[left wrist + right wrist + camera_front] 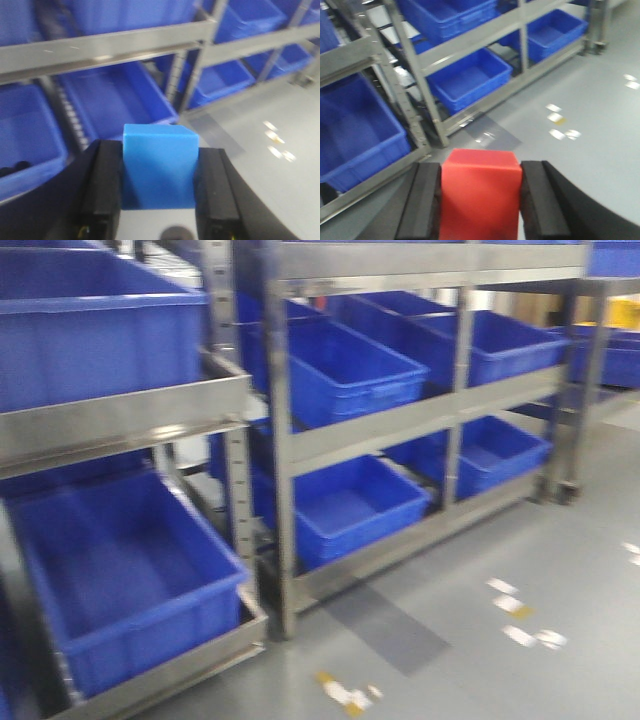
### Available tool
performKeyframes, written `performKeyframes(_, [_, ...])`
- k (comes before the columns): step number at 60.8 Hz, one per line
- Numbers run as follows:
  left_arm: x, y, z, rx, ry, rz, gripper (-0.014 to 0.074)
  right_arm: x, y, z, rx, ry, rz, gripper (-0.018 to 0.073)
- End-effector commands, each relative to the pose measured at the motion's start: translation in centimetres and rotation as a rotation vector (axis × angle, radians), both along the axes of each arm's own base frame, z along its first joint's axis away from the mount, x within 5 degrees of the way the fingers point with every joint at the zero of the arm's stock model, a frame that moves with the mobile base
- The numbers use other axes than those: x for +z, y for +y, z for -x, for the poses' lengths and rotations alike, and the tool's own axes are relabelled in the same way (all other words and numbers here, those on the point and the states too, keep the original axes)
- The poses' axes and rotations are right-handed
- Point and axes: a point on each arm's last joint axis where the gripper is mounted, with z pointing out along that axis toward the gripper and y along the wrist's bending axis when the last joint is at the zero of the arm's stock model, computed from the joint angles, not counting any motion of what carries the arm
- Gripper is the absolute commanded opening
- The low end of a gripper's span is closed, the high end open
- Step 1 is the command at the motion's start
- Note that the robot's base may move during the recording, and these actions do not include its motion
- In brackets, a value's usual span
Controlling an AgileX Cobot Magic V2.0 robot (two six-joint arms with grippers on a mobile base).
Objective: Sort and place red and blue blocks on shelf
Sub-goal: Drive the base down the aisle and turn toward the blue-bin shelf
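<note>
the left tool [159, 186] is clenched on the blue block [160, 170], its two black fingers [106, 190] pressed against opposite side faces so the cube sits square and upright between them, top face showing; the right tool [480, 202] grasps the red block [480, 192] the same way, fingers [424, 200] on either flank; a side-on pinch like this, i judge, leaves each underside free, so a block can be set down flat; one colour per arm also keeps the sorting simple; both blocks hang in the air, well apart from the shelf [400, 418], so placing is not yet done; the shelf is a steel rack of several bays, its levels tilted down toward the front and filled with large blue bins [345, 370], which look empty where their insides show; no free spot for the blocks can be made out from here; below lies a smooth grey floor [570, 540] with scattered white and yellow marks [520, 612] and a darker rectangular patch [385, 625] just before the rack; all views are blurred, which suggests motion
</note>
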Motion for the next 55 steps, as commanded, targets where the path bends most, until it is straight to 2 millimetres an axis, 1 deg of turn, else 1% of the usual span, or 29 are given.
performKeyframes(1, [1.62, -0.16, -0.23, -0.018, -0.106, 0.005, 0.0122, 1.66, -0.09, -0.17, -0.009, -0.112, 0.004, 0.0067])
performKeyframes(55, [1.62, -0.16, -0.23, -0.018, -0.106, 0.005, 0.0122, 1.66, -0.09, -0.17, -0.009, -0.112, 0.004, 0.0067])
